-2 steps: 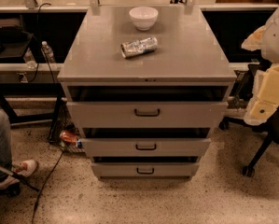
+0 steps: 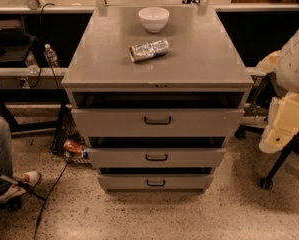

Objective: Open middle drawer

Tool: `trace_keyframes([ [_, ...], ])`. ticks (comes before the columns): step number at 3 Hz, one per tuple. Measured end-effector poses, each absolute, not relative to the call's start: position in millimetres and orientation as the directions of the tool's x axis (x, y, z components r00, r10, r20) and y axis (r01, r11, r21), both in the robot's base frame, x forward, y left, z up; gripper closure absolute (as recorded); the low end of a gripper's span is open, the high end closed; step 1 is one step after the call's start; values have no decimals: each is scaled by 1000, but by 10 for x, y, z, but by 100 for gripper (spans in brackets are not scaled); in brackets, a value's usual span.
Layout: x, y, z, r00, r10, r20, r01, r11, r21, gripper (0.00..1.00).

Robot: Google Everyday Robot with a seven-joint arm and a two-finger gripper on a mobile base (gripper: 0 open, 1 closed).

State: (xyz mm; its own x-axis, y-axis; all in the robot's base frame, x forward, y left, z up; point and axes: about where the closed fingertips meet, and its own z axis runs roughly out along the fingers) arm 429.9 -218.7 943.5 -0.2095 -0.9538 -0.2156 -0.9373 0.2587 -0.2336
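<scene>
Grey cabinet [image 2: 114, 59] seen from the front and above, as I view it from the remote station. The middle drawer [image 2: 189, 158] is the second of three fronts, below the taller top drawer [image 2: 199, 121] and above the narrow bottom drawer [image 2: 184, 182]. Its dark bar handle [image 2: 156, 157] sits at centre, and a dark gap runs along its upper edge. The gripper [image 2: 281, 129], a cream-coloured unit on the arm, hangs at the right edge of the view, beside the cabinet, apart from it and well away from the handle. I cannot tell whether it is wide or narrow. On the cabinet top stand a white bowl [image 2: 153, 19] and, nearer the front, a silver can [image 2: 149, 50] lying on its side. A person's shoe [image 2: 19, 181] rests on the floor at left.
</scene>
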Motion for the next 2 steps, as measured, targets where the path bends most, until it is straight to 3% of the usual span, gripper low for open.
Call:
trace_keyframes([
  [2,3729,-2103,8092,-226,-922,-313,-968,248,-30,0],
])
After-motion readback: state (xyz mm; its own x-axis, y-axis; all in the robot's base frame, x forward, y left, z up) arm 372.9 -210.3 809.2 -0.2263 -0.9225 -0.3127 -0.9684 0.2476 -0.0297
